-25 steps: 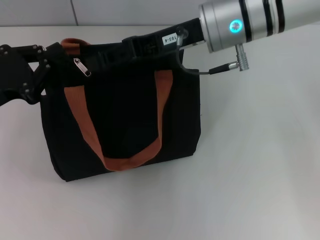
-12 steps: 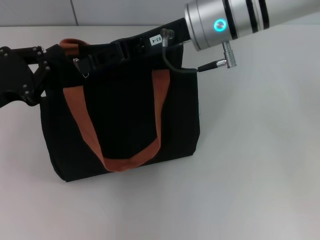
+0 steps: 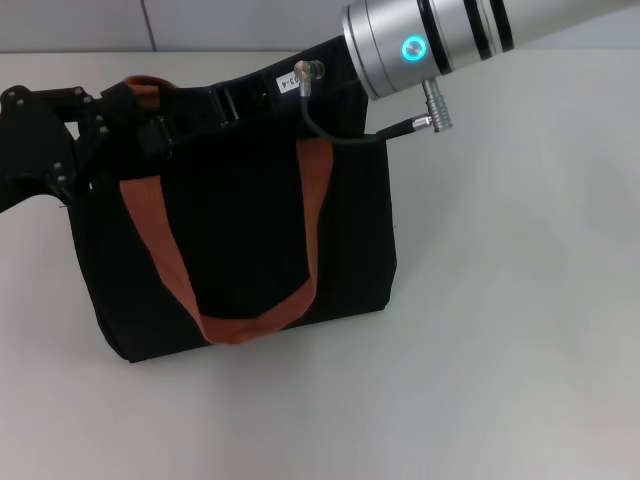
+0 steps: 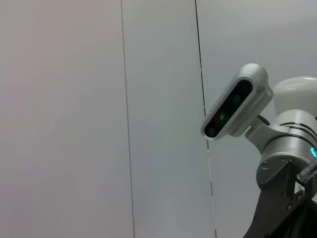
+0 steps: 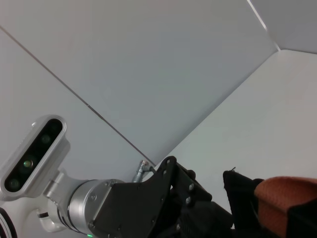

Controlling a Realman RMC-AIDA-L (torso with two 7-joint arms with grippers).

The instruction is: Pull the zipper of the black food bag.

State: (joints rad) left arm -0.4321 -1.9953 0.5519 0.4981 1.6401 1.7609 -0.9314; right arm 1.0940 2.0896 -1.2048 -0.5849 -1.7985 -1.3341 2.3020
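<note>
right gripper (image 3: 165, 130): has slid along the bag's top edge toward the table's left edge
zipper: silver tab showed before, now hidden under the right gripper
black food bag (image 3: 240, 240): its top left corner has been pushed a little more to the left

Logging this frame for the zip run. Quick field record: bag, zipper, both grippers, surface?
bag: black food bag, upright on the table, orange straps hanging over its front
zipper: pull tab not visible, hidden at the bag's top edge
left gripper: at the bag's top left corner, against the top edge; fingers hidden
right gripper: reaching across the bag's top toward the left corner; fingers hidden
</note>
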